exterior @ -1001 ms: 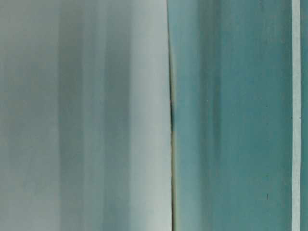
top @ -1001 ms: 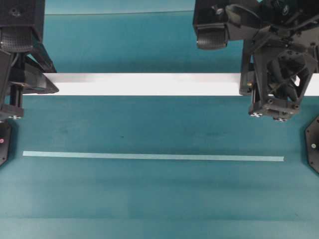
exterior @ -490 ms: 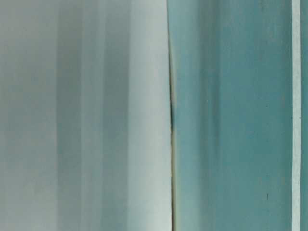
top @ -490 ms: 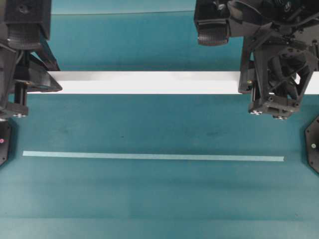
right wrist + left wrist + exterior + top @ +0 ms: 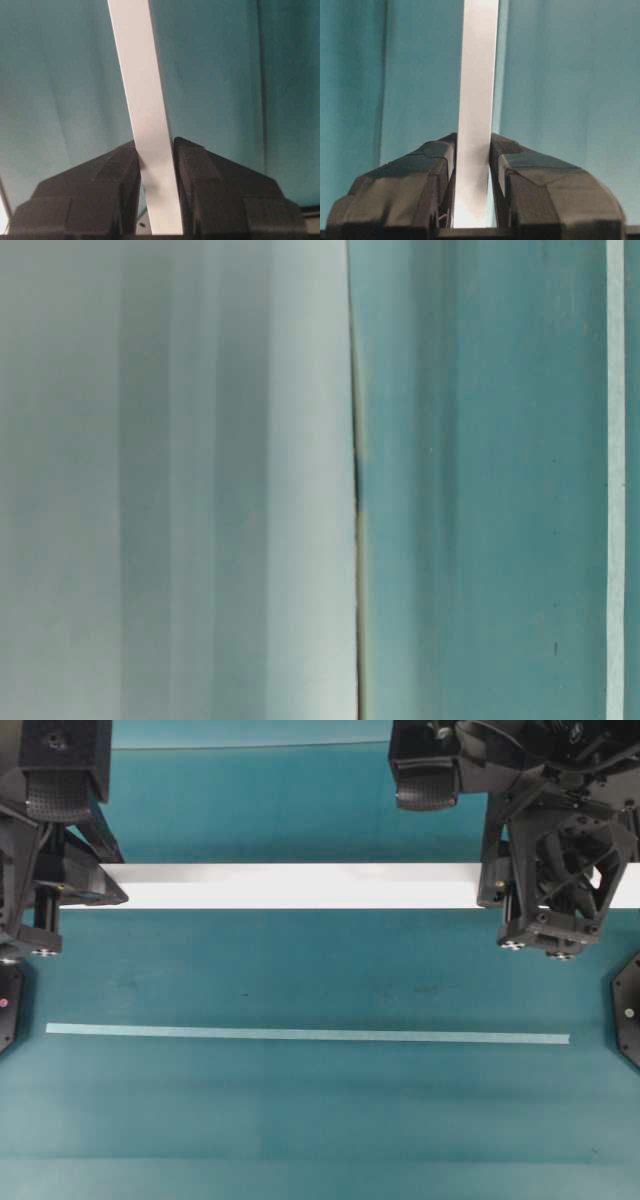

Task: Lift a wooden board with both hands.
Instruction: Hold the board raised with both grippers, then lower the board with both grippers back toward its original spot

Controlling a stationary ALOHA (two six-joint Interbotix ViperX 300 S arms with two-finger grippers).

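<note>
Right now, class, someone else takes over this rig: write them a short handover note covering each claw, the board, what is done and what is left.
Left claw: shut on the board, at its left end.
Right claw: shut on the board, near its right end.
Board: level across the far half of the table, parallel to the thin pale strip nearer the camera.
Done: both grips made.
Left: hold both ends up and keep the board level. How far it is off the table, I cannot tell.

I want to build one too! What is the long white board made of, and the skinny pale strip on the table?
The wooden board looks painted or laminated: smooth, matte white, no grain showing, so wood cannot be confirmed. The pale strip looks like flat tape or paper, lying flush; unsure which.
</note>
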